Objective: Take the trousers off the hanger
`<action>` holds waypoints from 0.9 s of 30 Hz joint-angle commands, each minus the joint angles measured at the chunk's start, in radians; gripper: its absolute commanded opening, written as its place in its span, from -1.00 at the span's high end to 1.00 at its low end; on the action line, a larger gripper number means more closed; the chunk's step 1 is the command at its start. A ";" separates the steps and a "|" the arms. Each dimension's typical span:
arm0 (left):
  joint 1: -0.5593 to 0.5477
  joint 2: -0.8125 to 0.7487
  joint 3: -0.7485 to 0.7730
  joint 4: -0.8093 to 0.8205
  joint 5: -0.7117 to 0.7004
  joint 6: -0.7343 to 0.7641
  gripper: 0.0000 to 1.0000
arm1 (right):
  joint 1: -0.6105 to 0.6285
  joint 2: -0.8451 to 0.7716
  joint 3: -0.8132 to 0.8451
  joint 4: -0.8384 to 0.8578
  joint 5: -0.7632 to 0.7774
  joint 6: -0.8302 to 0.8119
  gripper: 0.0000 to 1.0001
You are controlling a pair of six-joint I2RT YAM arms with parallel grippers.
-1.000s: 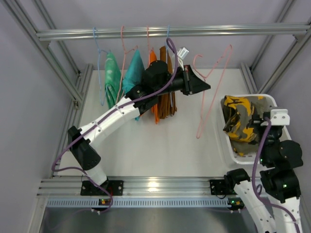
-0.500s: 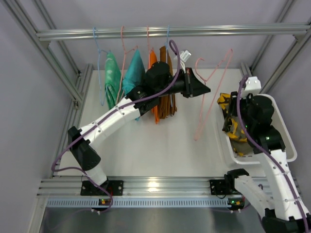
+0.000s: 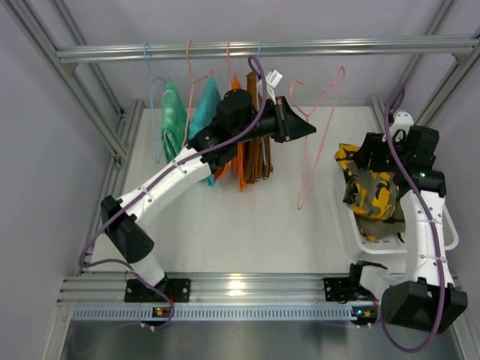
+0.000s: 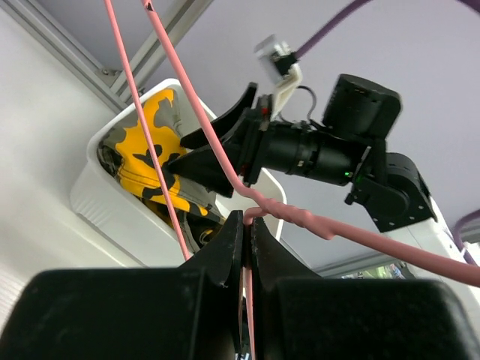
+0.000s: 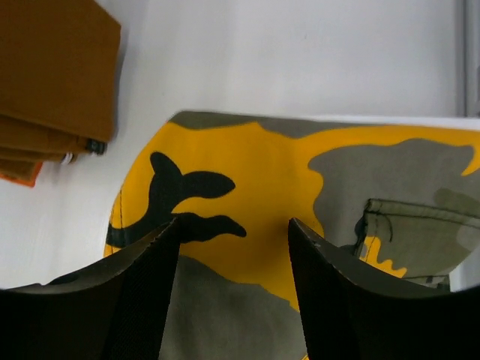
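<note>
My left gripper (image 3: 309, 129) is shut on an empty pink hanger (image 3: 319, 135), held up right of the hung clothes; the wire sits pinched between the jaws in the left wrist view (image 4: 245, 219). The yellow-and-dark patterned trousers (image 3: 369, 191) lie in the white bin (image 3: 450, 232) at the right. My right gripper (image 3: 367, 159) is open and empty just above them (image 5: 300, 180). The brown trousers (image 3: 260, 159), orange trousers (image 3: 239, 161), teal trousers (image 3: 204, 112) and green trousers (image 3: 172, 120) hang on hangers from the rail (image 3: 270, 49).
The metal frame posts (image 3: 97, 112) stand at the left and right of the white table (image 3: 240, 217). The left arm reaches across in front of the hung trousers. The brown trousers' edge shows at the top left of the right wrist view (image 5: 52, 75).
My right arm has moved down and to the left over the bin, and its open gripper now hovers over the patterned trousers in the bin. My left gripper has shifted slightly left with the pink hanger.
</note>
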 commanded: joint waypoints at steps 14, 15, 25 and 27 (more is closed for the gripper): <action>-0.002 -0.058 0.013 0.035 -0.002 0.032 1.00 | -0.053 0.229 -0.202 -0.045 0.210 -0.226 -0.35; -0.002 -0.055 0.010 0.035 -0.002 0.032 1.00 | -0.053 0.243 -0.198 -0.051 0.216 -0.241 -0.42; -0.004 -0.024 0.019 -0.011 -0.043 0.046 1.00 | -0.066 0.133 -0.134 -0.142 0.100 -0.370 -0.86; -0.008 -0.024 0.019 -0.021 -0.069 0.047 1.00 | -0.068 0.063 -0.088 -0.134 0.018 -0.333 -0.86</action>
